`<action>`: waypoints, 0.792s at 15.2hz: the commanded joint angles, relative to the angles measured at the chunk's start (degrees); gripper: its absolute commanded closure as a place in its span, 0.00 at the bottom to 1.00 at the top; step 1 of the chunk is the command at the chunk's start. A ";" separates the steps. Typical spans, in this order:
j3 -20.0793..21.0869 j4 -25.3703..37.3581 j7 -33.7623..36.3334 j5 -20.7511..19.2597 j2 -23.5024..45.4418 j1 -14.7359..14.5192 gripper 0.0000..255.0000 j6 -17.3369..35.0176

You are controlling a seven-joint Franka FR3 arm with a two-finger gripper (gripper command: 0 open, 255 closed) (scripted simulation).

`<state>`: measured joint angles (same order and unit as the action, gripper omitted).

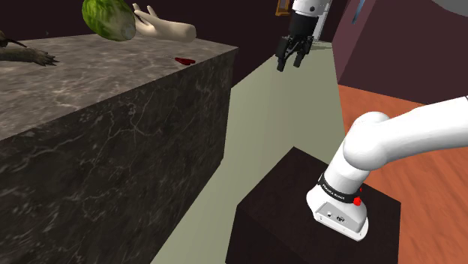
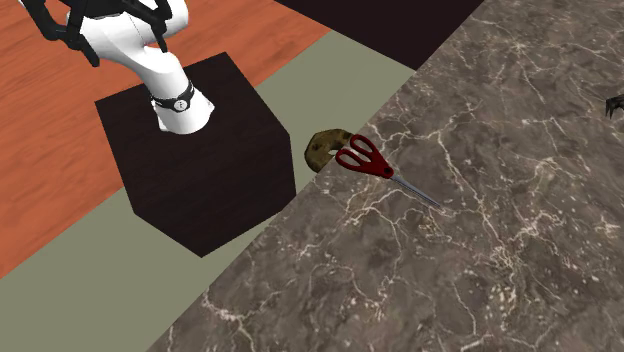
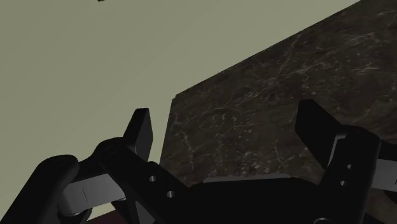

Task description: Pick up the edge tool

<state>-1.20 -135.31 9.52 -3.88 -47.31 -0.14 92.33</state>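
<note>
- Shoulder view: gripper (image 1: pixel 291 58) hangs above the floor (image 1: pixel 255 112); red-handled scissors (image 1: pixel 184 60) on the marble counter (image 1: pixel 112 112)
- Second exterior view: scissors lie flat near the counter edge, beside a brown cookie (image 2: pixel 322 148)
- Wrist view: fingers (image 3: pixel 141 130) spread, clasping nothing

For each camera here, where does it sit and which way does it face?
Shoulder view: beside the stand, looking along the dark marbled counter; the arm and gripper show.
Second exterior view: above the counter, looking down across the red-handled scissors to the stand; the arm's base shows.
Wrist view: on the hand, facing the counter's corner and olive floor; the open fingers show.
Shared: both exterior views show counter and stand.
</note>
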 commanded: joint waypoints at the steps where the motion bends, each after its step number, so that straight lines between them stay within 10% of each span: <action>1: 0.00 0.00 0.00 0.00 0.00 0.00 0.00 0.00; 12: 2.63 17.65 -1.73 2.22 24.07 -3.74 0.00 6.06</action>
<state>0.94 -119.48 7.67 -1.90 -25.65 -3.47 97.88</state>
